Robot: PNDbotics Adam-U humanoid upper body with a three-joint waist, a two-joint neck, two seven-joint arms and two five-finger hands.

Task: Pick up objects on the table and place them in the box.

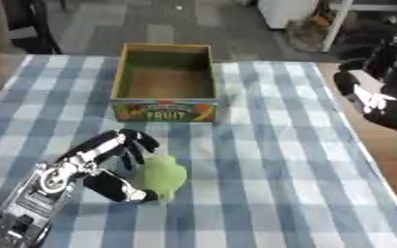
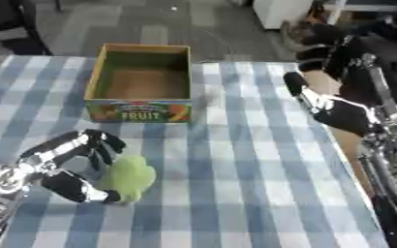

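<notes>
One table, one box, two robot hands, one green thing.

The checked table (image 1: 278,160) holds one open fruit box (image 1: 164,82) at the far side. The left hand (image 1: 109,164) reaches for the green thing (image 1: 164,175) near the front, fingers behind it, thumb below. The right hand (image 2: 337,104) hangs at the table's right edge, fingers spread.

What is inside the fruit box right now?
The fruit box shows only bare cardboard floor; nothing lies in it. Its near wall hides the floor strip just behind it. The green object sits outside, by the left hand.
</notes>
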